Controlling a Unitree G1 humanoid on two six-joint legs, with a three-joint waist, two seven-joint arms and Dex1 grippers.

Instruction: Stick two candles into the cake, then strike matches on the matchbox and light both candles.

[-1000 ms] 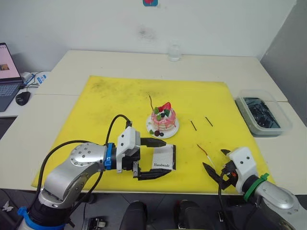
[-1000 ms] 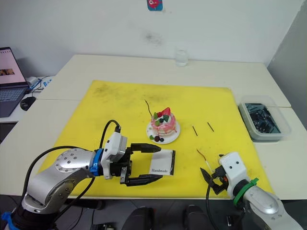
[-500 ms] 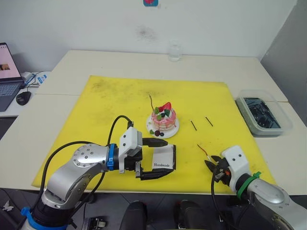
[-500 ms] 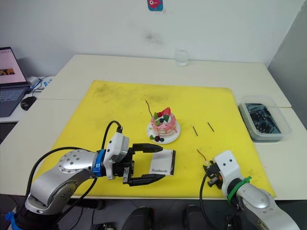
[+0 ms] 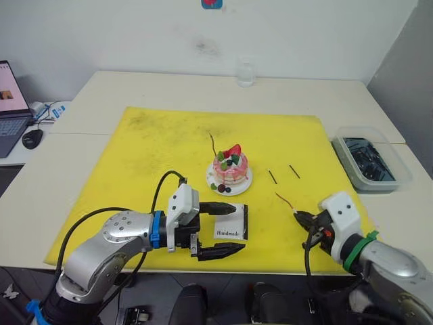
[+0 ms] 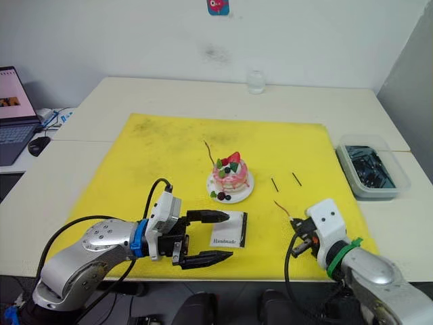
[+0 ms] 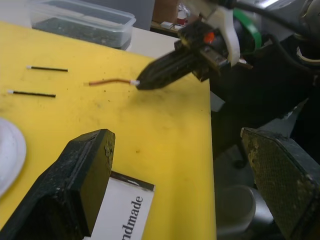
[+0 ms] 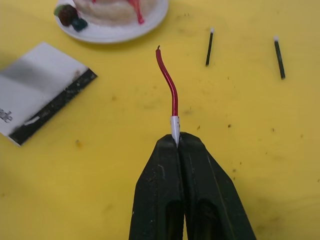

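The pink-and-white cake [image 5: 231, 167] sits on its white plate [image 5: 211, 183] mid-mat, with one thin candle [image 5: 212, 143] standing in its far left side. My right gripper [image 5: 301, 217] is shut on the pale end of the other candle [image 8: 170, 85], whose red tip points toward the cake, low over the mat. Two short dark matches [image 5: 272, 177] [image 5: 295, 171] lie to the right of the cake. The white matchbox [image 5: 230, 223] lies flat in front of the cake. My left gripper [image 5: 239, 228] is open, one finger on either side of the box.
A yellow mat [image 5: 155, 149] covers the table's middle. A clear plastic bin [image 5: 371, 162] of dark items stands at the right edge, a glass [image 5: 245, 74] at the back. A laptop [image 5: 10, 101] and mouse [image 5: 32, 139] are far left.
My right gripper has shut on the candle's pale end and carried it slightly farther from the front edge. The left gripper has stayed open over the matchbox.
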